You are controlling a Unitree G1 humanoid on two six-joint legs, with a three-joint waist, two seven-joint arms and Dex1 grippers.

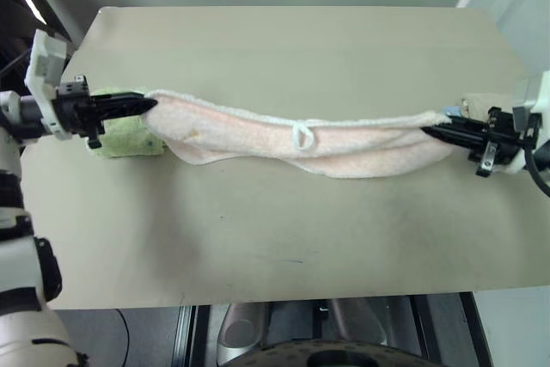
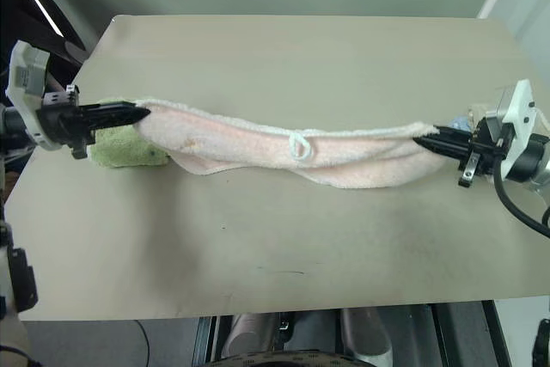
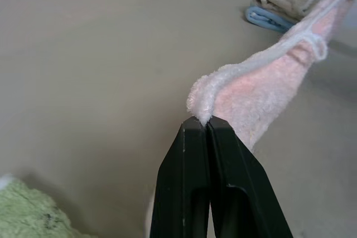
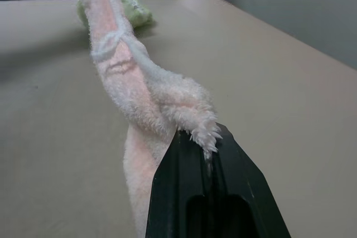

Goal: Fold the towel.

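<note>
Currently | your left gripper (image 1: 151, 105) pinches one towel (image 1: 284, 137) corner | right gripper (image 1: 427, 131) pinches the other | towel stretched between them over table (image 1: 284, 238).

It looked like a robot test lab, not a home: a bare tan counter (image 1: 284, 238) stood against plain grey-green walls, with practice cloths parked beside each hand, a green terry towel (image 1: 127, 137) and folded beige and blue cloths (image 3: 284, 5).

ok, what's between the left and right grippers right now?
The towel, strung from left gripper to right gripper, each shut on an end. Seen in both eye views.
</note>
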